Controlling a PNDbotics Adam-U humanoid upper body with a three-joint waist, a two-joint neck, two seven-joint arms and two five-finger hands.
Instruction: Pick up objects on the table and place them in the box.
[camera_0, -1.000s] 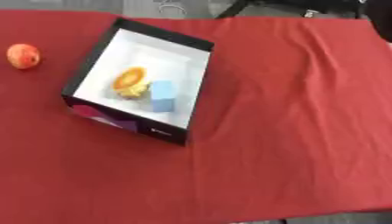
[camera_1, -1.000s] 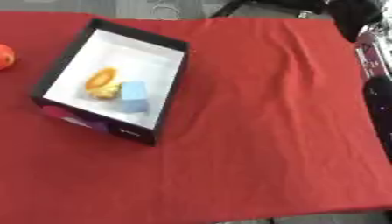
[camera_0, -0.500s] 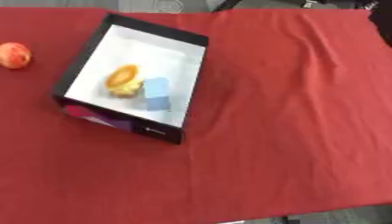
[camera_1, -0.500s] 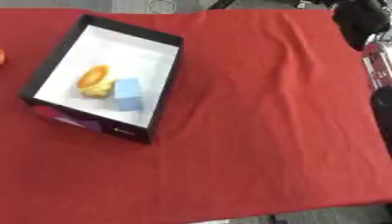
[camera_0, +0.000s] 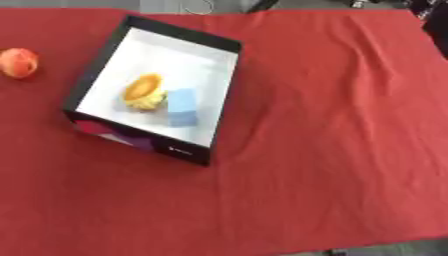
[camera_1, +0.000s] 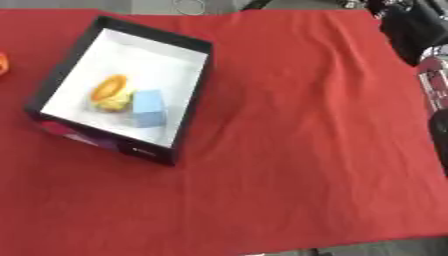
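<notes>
Neither robot hand shows, so you cannot tell their state. Reach left for the orange fruit (camera_0: 18, 63) beside the box (camera_0: 226, 107), approaching from the side.

Red-clothed table (camera_0: 332, 150): box (camera_0: 226, 105), orange ball (camera_0: 18, 63).

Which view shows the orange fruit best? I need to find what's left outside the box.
The left eye view: the fruit shows whole on the red cloth, left of the box. In the right eye view only a sliver of it shows, cut off at the left edge.
</notes>
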